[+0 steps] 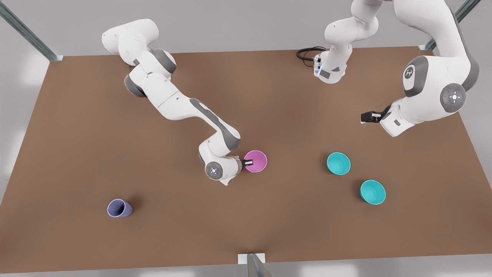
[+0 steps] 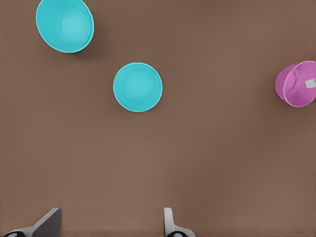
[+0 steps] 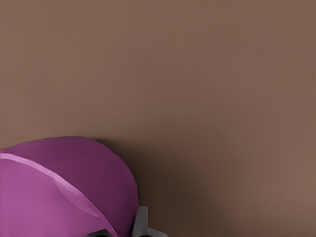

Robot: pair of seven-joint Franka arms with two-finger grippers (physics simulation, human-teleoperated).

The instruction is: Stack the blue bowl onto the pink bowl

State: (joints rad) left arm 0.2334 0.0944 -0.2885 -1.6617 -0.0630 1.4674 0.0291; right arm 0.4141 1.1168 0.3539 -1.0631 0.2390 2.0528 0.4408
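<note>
Two arms share the brown worktop (image 1: 77, 134): the right gripper (image 1: 249, 163) is clamped on the pink bowl (image 1: 256, 161) rim mid-table and should hold it level, while the left gripper (image 1: 365, 117), fingers apart, hovers beyond the blue bowl (image 1: 338, 163) and its twin (image 1: 373, 191).

Brown table (image 1: 161, 231) carries pink bowl (image 1: 256, 161), two teal bowls (image 1: 338, 163), lavender cup (image 1: 119, 208)
</note>
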